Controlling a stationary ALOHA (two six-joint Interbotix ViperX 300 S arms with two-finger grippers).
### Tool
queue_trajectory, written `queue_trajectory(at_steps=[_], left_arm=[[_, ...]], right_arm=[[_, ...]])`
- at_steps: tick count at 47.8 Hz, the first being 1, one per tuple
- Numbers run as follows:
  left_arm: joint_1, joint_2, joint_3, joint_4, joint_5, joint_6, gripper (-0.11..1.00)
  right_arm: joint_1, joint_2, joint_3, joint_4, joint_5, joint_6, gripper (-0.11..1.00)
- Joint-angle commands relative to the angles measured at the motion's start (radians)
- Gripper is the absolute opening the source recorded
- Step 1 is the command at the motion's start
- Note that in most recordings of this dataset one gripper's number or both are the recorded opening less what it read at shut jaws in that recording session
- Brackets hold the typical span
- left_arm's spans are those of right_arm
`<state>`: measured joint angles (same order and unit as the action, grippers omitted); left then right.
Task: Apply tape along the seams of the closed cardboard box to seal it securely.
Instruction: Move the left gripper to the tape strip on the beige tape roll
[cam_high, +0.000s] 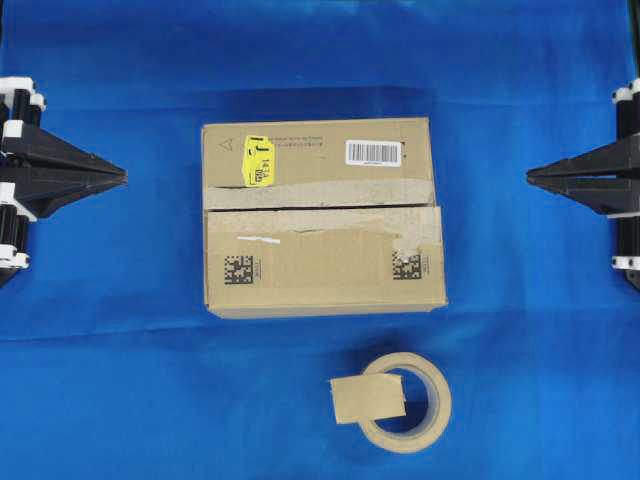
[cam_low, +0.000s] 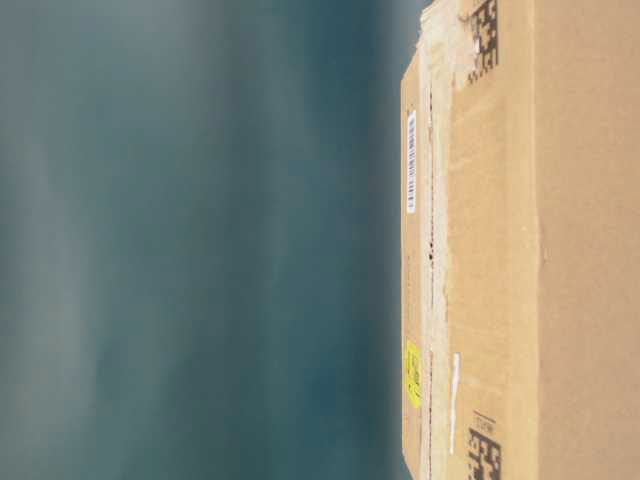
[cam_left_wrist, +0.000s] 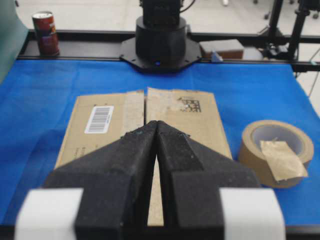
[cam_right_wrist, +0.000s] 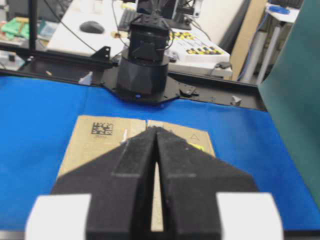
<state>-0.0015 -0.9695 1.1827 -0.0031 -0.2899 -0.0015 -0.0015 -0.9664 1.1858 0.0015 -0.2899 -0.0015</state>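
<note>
While both arms waited well apart from the cardboard box (cam_high: 322, 214), the scene was logged as follows.

Box: cardboard box in the middle of the blue table (cam_high: 120, 400), flaps down, yellow sticker (cam_high: 258, 160) and barcode label (cam_high: 373, 152) on its top.
Seams: seams (cam_high: 320, 207) ran across the box top, a dark gap edged by pale worn tape, still unsealed.
Tape: tape (cam_high: 368, 398) lay nearer the camera than the box, resting on the tape roll (cam_high: 405, 402), partly over its hole.
Left gripper (cam_high: 122, 177): beyond the box's left end, fingers closed, empty.
Right gripper (cam_high: 531, 177): beyond the box's right end, fingers closed, empty.
Risk, pickup: thin piece might curl, slip, or drag the roll along.
Risk, placement: piece might land askew of the gap.
Risk, pressing: a push might slide the unsecured box.
</note>
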Motion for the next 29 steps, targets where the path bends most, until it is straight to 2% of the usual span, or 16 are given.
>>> queue_trajectory(at_steps=[1,6,9,11,15,19,29], left_arm=[[-0.012,0.031,-0.012,-0.006,0.003,0.038,0.00],[-0.057,0.049,-0.018,-0.011,-0.031,0.094,0.00],[-0.103,0.071,-0.018,-0.011,-0.081,0.164,0.00],[-0.130,0.089,-0.018,-0.011,-0.114,0.238,0.00],[-0.173,0.140,-0.025,-0.006,-0.190,0.250,0.00],[-0.204,0.207,-0.031,-0.005,-0.250,0.310,0.00],[-0.299,0.459,-0.107,-0.011,-0.337,0.655,0.01]], right_arm=[[-0.002,0.011,-0.029,0.000,-0.008,0.002,0.00],[0.000,0.018,-0.031,0.002,-0.008,-0.002,0.00],[-0.002,0.018,-0.031,0.002,-0.008,0.000,0.00],[0.000,0.015,-0.031,0.000,-0.008,0.000,0.00],[0.000,0.017,-0.032,0.002,-0.009,-0.003,0.00],[0.000,0.018,-0.034,0.000,-0.012,-0.008,0.00],[0.000,0.015,-0.040,-0.003,-0.017,-0.018,0.00]])
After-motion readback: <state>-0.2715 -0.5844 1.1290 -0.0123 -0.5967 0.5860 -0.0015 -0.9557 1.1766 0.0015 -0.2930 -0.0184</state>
